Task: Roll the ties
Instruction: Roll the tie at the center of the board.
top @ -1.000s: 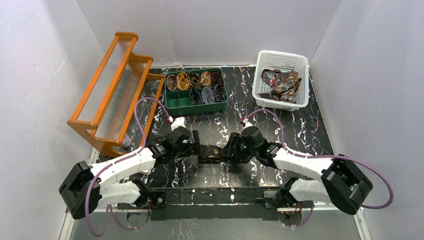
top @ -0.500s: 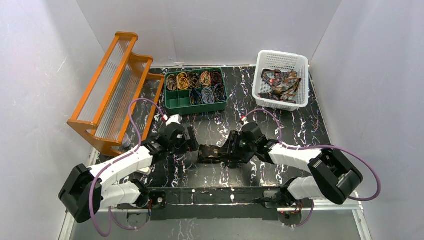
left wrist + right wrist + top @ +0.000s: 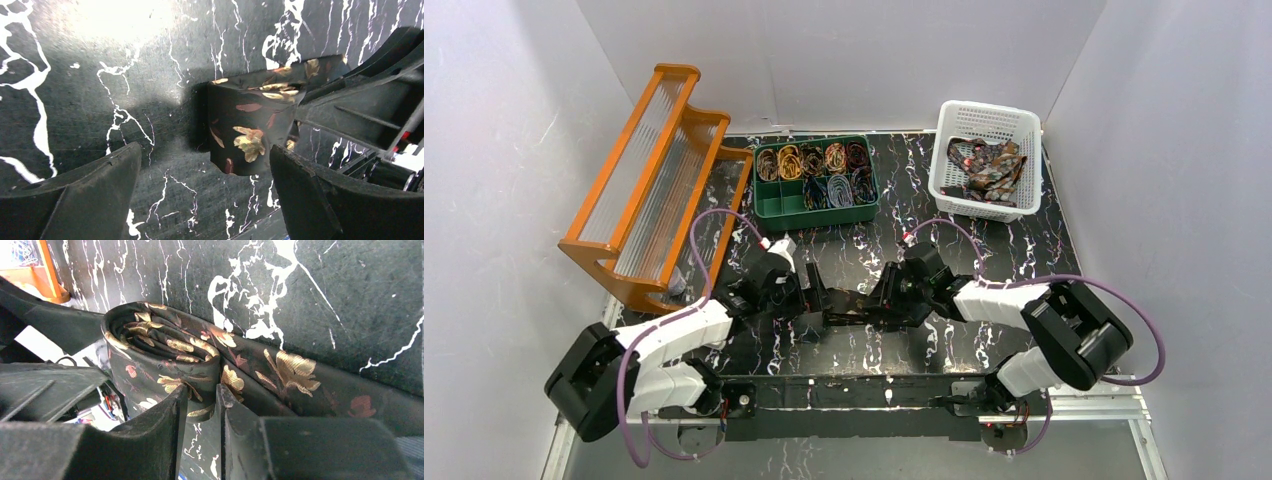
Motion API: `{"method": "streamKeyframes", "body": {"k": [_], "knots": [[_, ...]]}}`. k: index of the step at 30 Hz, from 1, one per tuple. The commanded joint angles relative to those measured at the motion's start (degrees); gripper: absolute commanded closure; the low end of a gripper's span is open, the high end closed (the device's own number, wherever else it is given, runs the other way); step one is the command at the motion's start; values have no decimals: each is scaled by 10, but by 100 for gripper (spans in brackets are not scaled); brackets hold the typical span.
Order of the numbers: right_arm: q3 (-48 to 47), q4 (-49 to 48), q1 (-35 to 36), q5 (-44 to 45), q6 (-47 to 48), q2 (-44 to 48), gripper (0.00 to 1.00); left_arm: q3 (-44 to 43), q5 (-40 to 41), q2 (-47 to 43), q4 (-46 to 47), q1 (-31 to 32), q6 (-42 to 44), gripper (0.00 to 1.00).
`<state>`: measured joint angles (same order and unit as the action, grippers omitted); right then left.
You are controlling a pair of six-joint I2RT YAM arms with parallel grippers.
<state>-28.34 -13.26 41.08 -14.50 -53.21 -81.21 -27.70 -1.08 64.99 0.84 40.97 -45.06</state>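
A black surface (image 3: 1024, 260) veined with white sits inside plain white walls (image 3: 874, 60), and the 2 arms reach in from its near edge to meet at the middle.

The tie (image 3: 849, 305) in work lies there between them. It is dark with gold and red leaves, part coiled, and its unrolled length trails off under the right arm. The right tool (image 3: 882, 298) has its fingers (image 3: 165, 430) drawn almost together, and their tips are closing on the outer wrap of the coil. This will probably keep the spiral from springing loose. The left tool (image 3: 204, 150) is spread wide, with 1 finger on each side of the coil's rounded end and neither touching it. It looks set to close on the roll and either turn it or take it over.

Further back, a green tray (image 3: 769, 205) holds coiled ties (image 3: 816, 160) in its compartments, likely where this roll is bound. To the right, a white basket (image 3: 986, 115) holds a heap of limp ties (image 3: 989, 165) not yet rolled. An orange rack (image 3: 654, 180) stands at the far left, apart from the work.
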Motion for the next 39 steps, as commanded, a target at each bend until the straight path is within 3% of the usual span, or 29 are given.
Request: {"method": "streamKeyframes", "body": {"k": [1,8,13,20,27,31,39], "knots": [[-3,-4,-8,-12,6,-31,67,20,-53,39,90,-1,-13,5],[13,-4,-16,-14,8,-45,70,34,-98,98,176,-1,-40,13],[23,-8,-21,-17,6,-50,72,43,-104,106,189,-1,-50,18],[29,-16,-22,-27,5,-56,73,52,-119,132,234,0,-72,36],[29,-19,-22,-39,7,-62,74,35,-113,132,231,0,-66,49],[20,-17,-22,-52,10,-64,74,4,-98,116,182,0,-50,58],[-18,-23,-22,-120,23,-4,47,-52,-34,96,45,3,-25,65]]}}
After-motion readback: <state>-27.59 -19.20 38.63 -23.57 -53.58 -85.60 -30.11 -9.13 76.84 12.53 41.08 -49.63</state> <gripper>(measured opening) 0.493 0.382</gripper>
